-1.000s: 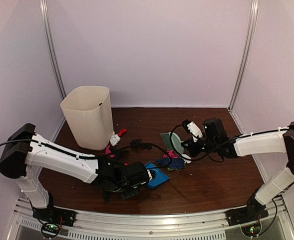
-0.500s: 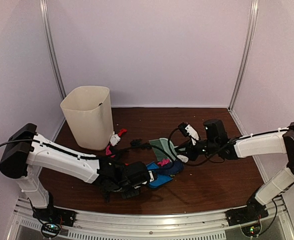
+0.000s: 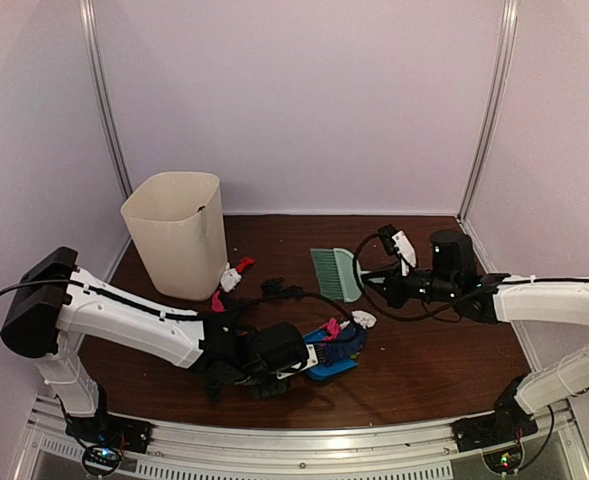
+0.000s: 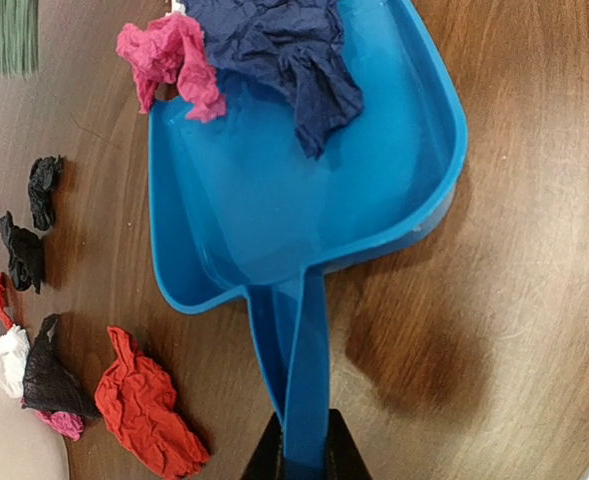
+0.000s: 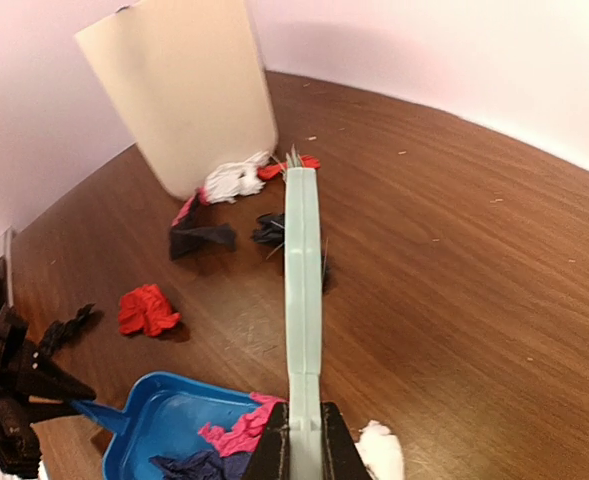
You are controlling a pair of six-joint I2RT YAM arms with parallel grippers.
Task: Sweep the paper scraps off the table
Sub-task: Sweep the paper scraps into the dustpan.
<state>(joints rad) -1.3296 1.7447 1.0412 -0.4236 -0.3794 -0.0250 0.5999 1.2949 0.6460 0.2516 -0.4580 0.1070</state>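
the scraps [image 4: 169, 55] are seen as small crumpled bits of paper in pink, dark blue, red, black and white. a pink one and a larger dark blue scrap [image 4: 284, 50] are lying at the mouth of the blue dustpan [image 4: 274, 220], near the middle of the table [image 3: 424, 360]. a white scrap [image 3: 364, 318] is left on the wood just beside the pan's mouth. a red scrap [image 4: 144, 415], several black ones and another white one are scattered between the pan and the cream bin [image 3: 179, 235], some right at its foot.

the pan's handle is pinched by the left gripper [image 4: 302, 460]. the pale green brush [image 5: 302, 280] is clamped by its handle in the right gripper [image 5: 304, 445] and is pointed past the pan toward the bin. whether its bristles touch the wood cannot be told.
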